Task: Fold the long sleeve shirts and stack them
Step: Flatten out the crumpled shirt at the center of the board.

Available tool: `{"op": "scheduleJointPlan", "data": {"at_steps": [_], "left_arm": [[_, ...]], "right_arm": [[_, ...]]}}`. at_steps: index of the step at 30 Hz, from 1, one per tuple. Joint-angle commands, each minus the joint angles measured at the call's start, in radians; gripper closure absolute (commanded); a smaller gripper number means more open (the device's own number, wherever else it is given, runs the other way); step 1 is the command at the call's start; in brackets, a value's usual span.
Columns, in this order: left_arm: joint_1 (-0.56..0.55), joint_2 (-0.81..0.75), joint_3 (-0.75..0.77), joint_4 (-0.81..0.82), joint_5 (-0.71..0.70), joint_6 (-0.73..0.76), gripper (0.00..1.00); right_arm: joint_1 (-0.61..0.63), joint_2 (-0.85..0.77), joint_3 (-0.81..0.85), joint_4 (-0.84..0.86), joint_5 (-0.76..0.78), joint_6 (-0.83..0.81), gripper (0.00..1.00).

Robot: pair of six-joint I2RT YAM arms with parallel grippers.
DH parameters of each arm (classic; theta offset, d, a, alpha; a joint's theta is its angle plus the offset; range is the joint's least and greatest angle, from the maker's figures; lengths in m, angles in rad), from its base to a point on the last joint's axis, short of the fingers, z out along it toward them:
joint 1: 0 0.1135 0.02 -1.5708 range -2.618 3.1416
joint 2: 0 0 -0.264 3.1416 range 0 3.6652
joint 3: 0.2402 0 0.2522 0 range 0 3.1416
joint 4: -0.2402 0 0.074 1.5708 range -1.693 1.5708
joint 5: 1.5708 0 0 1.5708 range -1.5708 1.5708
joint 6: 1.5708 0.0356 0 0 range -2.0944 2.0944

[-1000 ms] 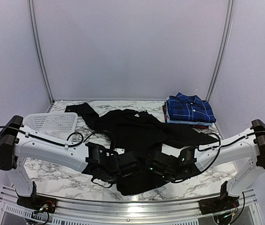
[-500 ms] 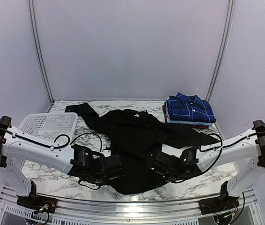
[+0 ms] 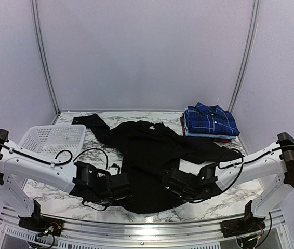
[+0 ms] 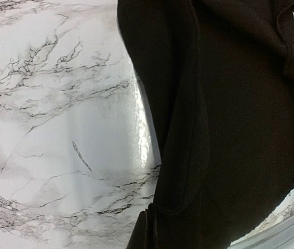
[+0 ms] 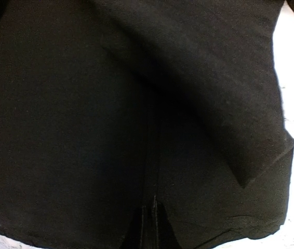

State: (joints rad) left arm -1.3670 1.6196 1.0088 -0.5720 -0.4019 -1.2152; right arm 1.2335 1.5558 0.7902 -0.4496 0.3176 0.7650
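**Both grippers pinch the black shirt's near hem**

Top view: the left gripper (image 3: 123, 188) and right gripper (image 3: 168, 188) sit low, side by side. Each is pressed together on the near edge of the black shirt (image 3: 147, 150), which spreads away from them over the marble table (image 3: 58, 199). A stack of folded shirts (image 3: 209, 122), blue plaid on top, lies beyond and right of the right gripper. A white basket (image 3: 53, 137) stands beyond and left of the left gripper.

Left wrist: black cloth gathers into the closed tips, with bare marble to their left.

Right wrist: black cloth fills the view ahead of the closed tips, with a folded flap to their right.

No writing legible in any view.
Nothing can be read on the black shirt (image 3: 147, 146); no lettering, label or number is made out on the folded shirt stack (image 3: 211, 122) to its right or the white basket (image 3: 56, 128) to its left.
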Motion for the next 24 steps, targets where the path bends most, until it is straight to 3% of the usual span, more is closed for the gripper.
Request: {"op": "scheduleJointPlan", "data": {"at_steps": [1,7,17,21,24], "left_arm": [[-0.004,-0.068,-0.052,-0.011,-0.004,-0.019,1.00],[-0.004,-0.171,-0.150,-0.042,0.022,-0.026,1.00],[0.018,-0.370,-0.268,-0.248,0.078,-0.076,1.00],[0.032,-0.446,-0.297,-0.272,0.086,-0.086,1.00],[0.041,-0.462,-0.322,-0.277,0.096,-0.098,1.00]], "right_arm": [[0.007,-0.030,0.035,-0.056,0.047,0.031,1.00],[0.008,-0.150,0.085,-0.189,0.073,0.048,1.00],[0.007,-0.377,0.034,-0.423,0.023,0.140,1.00],[0.007,-0.470,-0.029,-0.331,-0.086,0.153,1.00],[0.046,-0.422,-0.031,-0.260,-0.115,0.188,0.96]]}}
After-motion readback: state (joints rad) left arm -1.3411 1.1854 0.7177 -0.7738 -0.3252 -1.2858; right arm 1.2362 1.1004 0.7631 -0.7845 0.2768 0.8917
